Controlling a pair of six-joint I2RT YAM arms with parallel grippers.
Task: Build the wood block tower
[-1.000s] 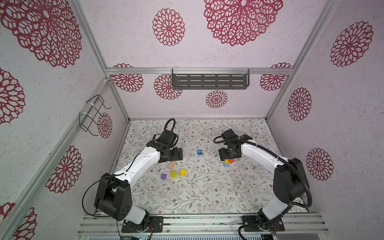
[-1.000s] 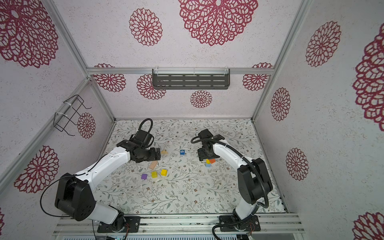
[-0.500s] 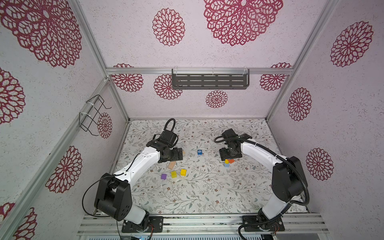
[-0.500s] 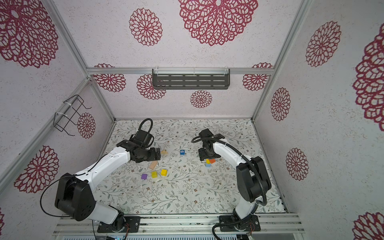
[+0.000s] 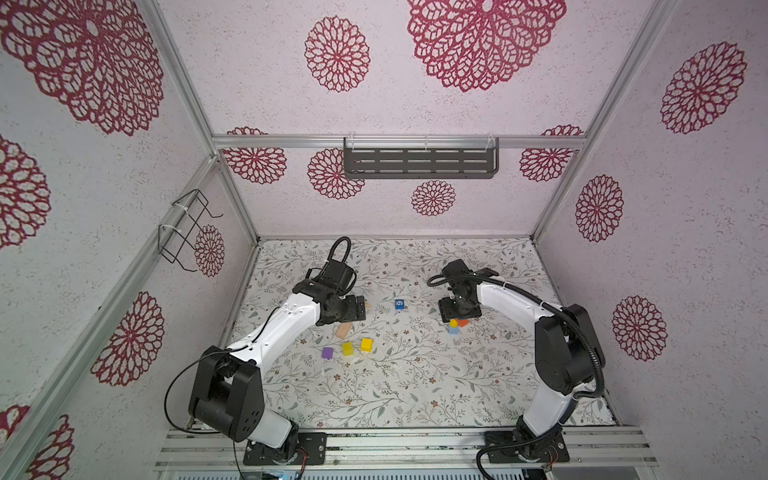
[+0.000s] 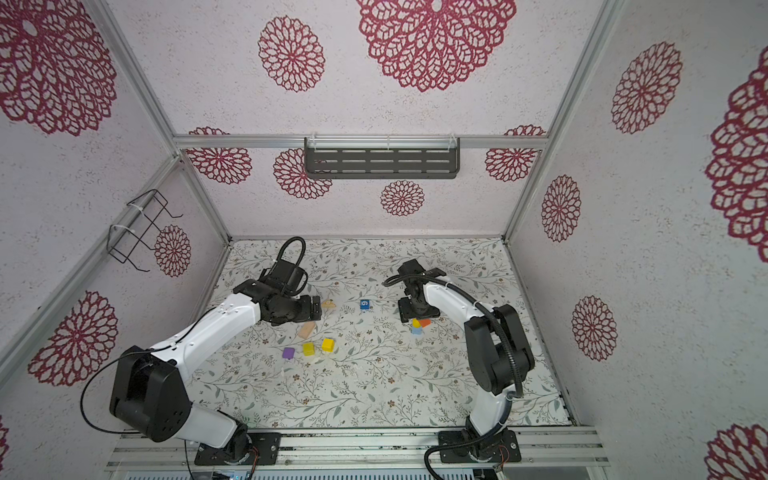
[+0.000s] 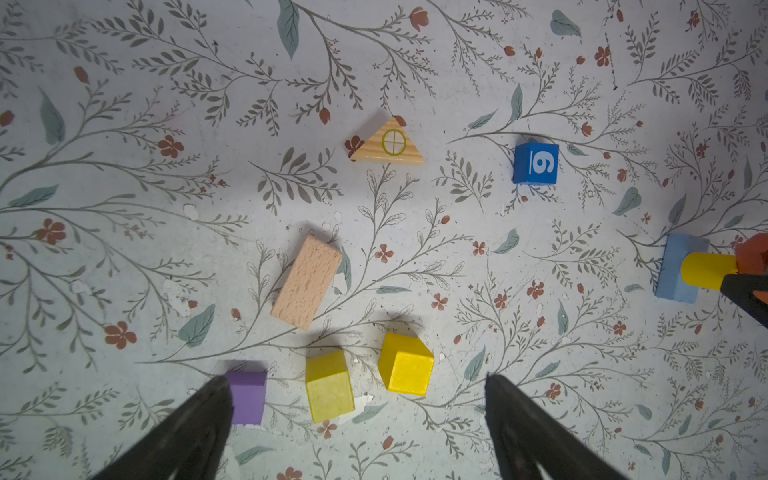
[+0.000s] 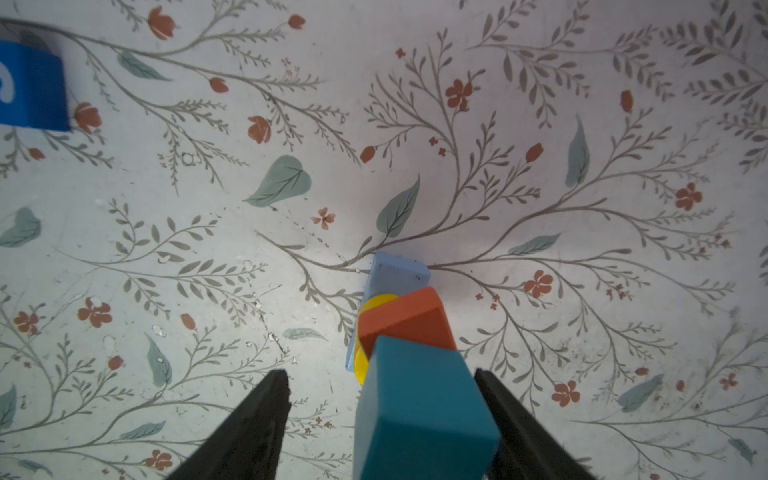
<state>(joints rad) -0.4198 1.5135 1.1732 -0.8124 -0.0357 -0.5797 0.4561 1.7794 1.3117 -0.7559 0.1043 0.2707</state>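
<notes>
Right wrist view puts the teal block [image 8: 419, 407] between the fingers of the right gripper [image 8: 378, 374]. The jaws are spread: one finger touches the block's side and a clear gap separates it from the other, so I don't read it as pinched. Under it I count an orange block [image 8: 405, 320], a yellow cylinder [image 8: 376, 301] and a light blue block [image 8: 397, 272] at the base, each turned a little off the one below. That is the wood block tower [image 5: 456, 325], right of centre on the mat [image 5: 415, 382] in both top views, with its top hidden under the gripper.

My judgement is that the fourth tier already stands on the stack. The next move calls for closing on the teal block to straighten it, with no sideways drag from the touching finger, because the stack looks skewed and could topple.

The left gripper [image 7: 356, 379] hangs wide open and empty above the loose pieces, left of centre in both top views.

Count:
- Four blocks are in the tower.
- Six are loose:
  - one purple cube [image 7: 247, 395]
  - two yellow cubes [image 7: 329, 386] [image 7: 406, 365]
  - one tan slab [image 7: 306, 282]
  - one wooden triangle [image 7: 388, 143]
  - one blue cube [image 7: 535, 163] marked 6, near the middle of the mat
- That makes ten blocks in all, handled by two grippers.
</notes>
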